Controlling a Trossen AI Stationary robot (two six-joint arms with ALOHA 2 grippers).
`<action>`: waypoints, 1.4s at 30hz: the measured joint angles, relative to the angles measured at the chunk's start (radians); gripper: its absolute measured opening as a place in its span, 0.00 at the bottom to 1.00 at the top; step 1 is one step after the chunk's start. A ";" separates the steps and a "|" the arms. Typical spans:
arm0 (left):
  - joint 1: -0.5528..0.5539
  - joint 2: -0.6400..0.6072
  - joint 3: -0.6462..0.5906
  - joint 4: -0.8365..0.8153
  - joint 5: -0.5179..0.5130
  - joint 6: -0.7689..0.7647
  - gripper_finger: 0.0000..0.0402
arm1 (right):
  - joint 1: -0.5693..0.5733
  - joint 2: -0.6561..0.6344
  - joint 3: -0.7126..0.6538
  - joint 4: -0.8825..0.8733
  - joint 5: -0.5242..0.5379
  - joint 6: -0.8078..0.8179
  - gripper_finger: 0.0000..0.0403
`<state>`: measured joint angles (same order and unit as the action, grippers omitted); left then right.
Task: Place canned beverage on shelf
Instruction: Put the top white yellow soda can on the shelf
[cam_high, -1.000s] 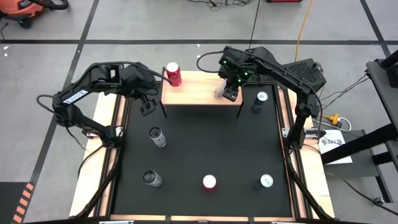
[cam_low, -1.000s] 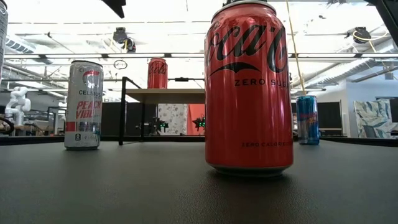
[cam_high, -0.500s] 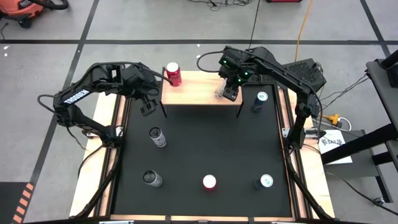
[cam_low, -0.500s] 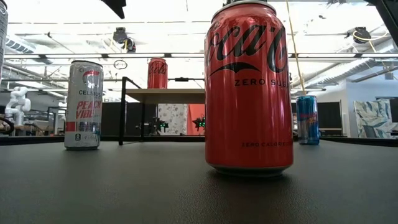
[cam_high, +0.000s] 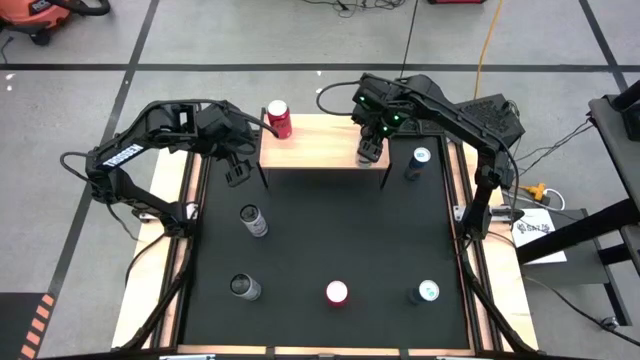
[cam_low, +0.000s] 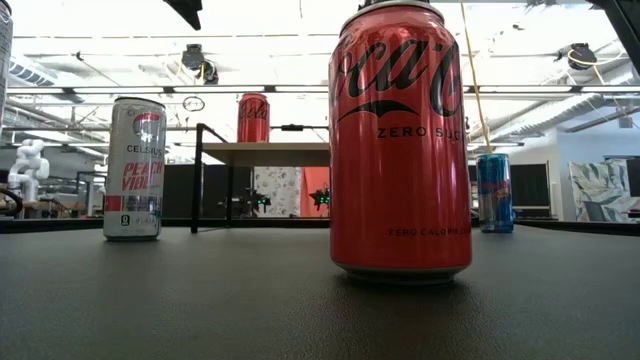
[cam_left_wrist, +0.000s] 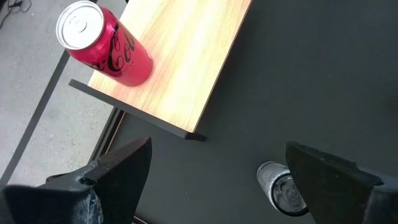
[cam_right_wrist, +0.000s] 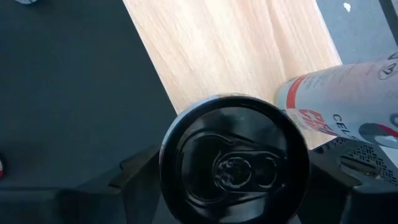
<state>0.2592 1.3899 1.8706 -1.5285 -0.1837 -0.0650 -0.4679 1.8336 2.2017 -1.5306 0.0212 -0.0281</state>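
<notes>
Right pincer (cam_high: 368, 152) open around black-topped can (cam_right_wrist: 235, 158) – over shelf (cam_high: 320, 147)

- We see the shelf (cam_high: 320, 150) with a light natural-wood top and thin black legs.
- The can on the shelf (cam_high: 279, 119) is red with a silver lid and black script.
- The surface (cam_high: 330, 240) is a black mat with wooden edges.
- The near can (cam_low: 400, 140) is red with black lettering.
- The slim can (cam_low: 135, 168) is white and silver with red-pink print.
- The far can (cam_low: 494, 192) is blue.
- The can in the right wrist view (cam_right_wrist: 235, 158) has a black lid.
</notes>
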 joint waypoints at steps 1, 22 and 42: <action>0.000 0.000 0.000 0.000 0.000 0.000 0.93 | 0.000 0.000 0.000 0.001 0.000 0.000 0.70; 0.000 0.000 0.000 -0.001 0.000 0.000 0.93 | 0.000 0.000 0.000 0.098 0.003 -0.013 0.68; 0.000 -0.001 0.000 -0.001 0.000 -0.001 0.93 | 0.000 0.000 -0.001 0.113 0.003 -0.004 0.68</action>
<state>0.2595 1.3892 1.8706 -1.5291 -0.1833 -0.0656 -0.4675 1.8339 2.2009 -1.4178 0.0243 -0.0322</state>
